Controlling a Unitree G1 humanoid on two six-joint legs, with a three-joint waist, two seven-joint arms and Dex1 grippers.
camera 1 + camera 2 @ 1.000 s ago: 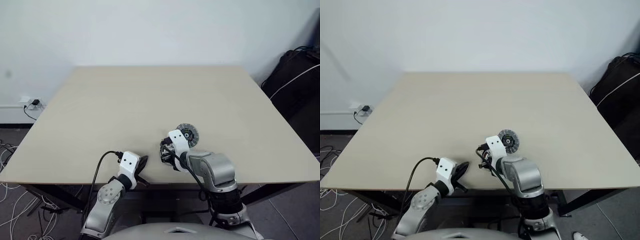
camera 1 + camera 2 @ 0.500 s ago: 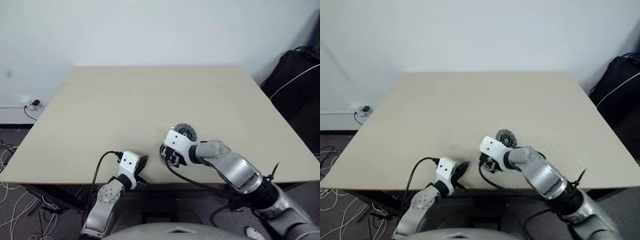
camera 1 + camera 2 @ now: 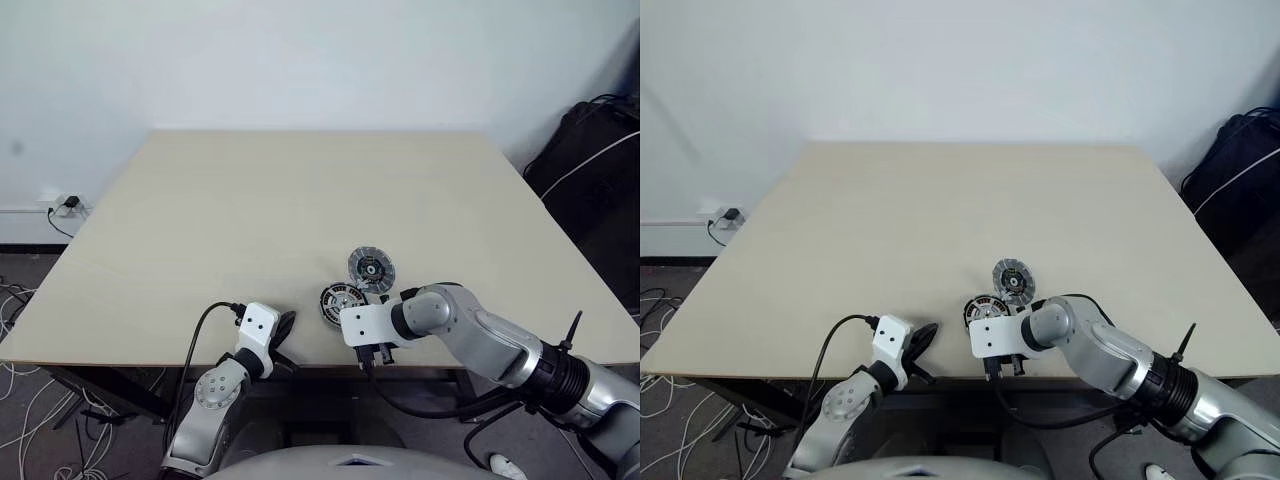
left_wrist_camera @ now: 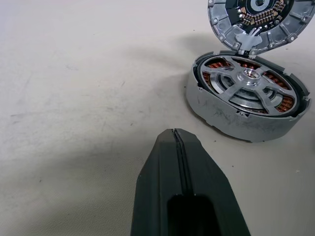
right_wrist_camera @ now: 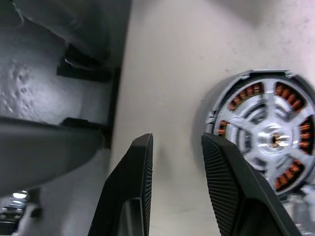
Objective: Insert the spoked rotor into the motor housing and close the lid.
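It looks like a plain lab or test room. A bare beige table [image 3: 300,200] stands against a white wall [image 3: 300,60], loose cables [image 3: 20,400] lie on the grey floor near a wall socket [image 3: 60,203], and a black bag [image 3: 590,160] stands in the corner.

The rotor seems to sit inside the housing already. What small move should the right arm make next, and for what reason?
Probably move the right tool, open and empty near the table edge, toward the lid. The spoked rotor already lies inside the motor housing, with copper windings showing between its spokes, while the lid lies just beyond it, ribbed face up, not yet on top.
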